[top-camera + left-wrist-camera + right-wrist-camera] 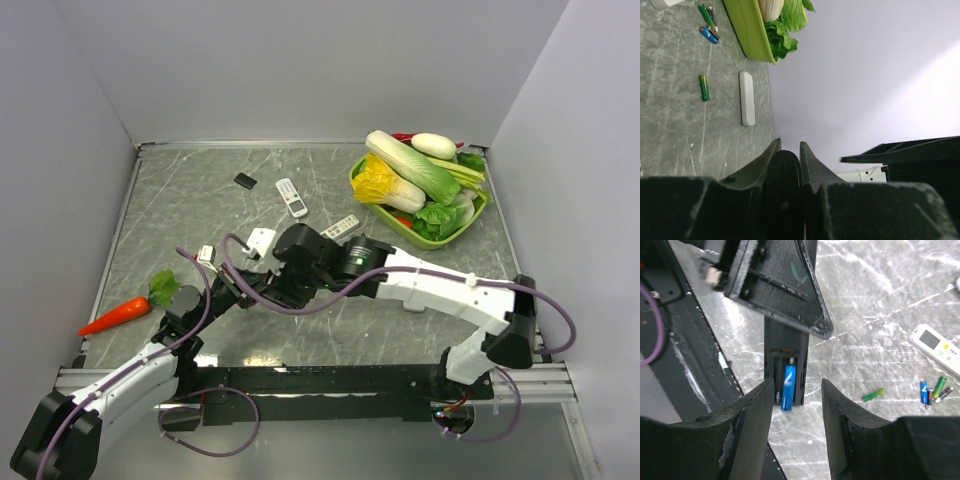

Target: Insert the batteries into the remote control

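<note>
Top view: a green plastic tray [445,238] stands far right on the grey marbled table [180,200]. It is heaped with leafy cabbages [412,165] and other vegetables. A smooth orange carrot [115,315] lies near left, and a slim white remote [291,197] lies far of centre. Both arms meet mid-table, where their fingers are too crowded to read.

Left wrist view: the left gripper [788,147] has its fingers pressed tight on a flat dark remote [783,172], which is seen edge-on. On the stone beyond lie a green battery [704,87], a rounded white slab [746,98] just beside it, and a small cluster of loose batteries [709,25] that are green, dark and blue. The tray's glossy wall [747,30] stands beside them, with crinkled lettuce [780,42] hanging over its rim.

Right wrist view: the right gripper [797,390] has its matte black fingers spread and holds nothing. They stand to either side of the dark remote's [790,347] open end. The rectangular compartment holds one shiny blue battery [788,381], lying lengthwise in one slot, and the slot beside it looks bare. To the right, the green battery [874,395] and the cluster [932,390] lie on the table, well apart from the remote.
</note>
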{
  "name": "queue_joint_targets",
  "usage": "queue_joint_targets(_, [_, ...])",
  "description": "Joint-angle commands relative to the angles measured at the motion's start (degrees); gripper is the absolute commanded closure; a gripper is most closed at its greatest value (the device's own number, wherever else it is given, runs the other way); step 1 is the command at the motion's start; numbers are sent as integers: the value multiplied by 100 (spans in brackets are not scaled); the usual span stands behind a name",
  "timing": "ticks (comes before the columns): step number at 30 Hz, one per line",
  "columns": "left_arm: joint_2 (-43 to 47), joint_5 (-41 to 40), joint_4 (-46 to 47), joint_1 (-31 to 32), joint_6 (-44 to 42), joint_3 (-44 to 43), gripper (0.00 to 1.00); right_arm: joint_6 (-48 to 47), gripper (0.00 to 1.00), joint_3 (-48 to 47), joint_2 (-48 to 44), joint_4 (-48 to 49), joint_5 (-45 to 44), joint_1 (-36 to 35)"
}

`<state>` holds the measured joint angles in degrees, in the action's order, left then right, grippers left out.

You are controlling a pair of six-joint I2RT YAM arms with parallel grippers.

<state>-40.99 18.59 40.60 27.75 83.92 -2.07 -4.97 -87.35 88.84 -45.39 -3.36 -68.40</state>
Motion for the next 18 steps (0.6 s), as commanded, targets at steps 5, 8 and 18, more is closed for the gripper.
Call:
queue_joint_targets(5, [144, -4, -78, 20, 142, 558, 99, 163, 58, 771, -1087, 460, 265, -33])
queue_joint_targets(8, [162, -4, -70, 20, 177, 584, 99, 242, 62, 1070, -1210, 565, 300, -24])
queue_joint_targets(18, [250, 13, -78, 20, 265, 576, 99, 409, 64, 1475, -1229, 873, 309, -24])
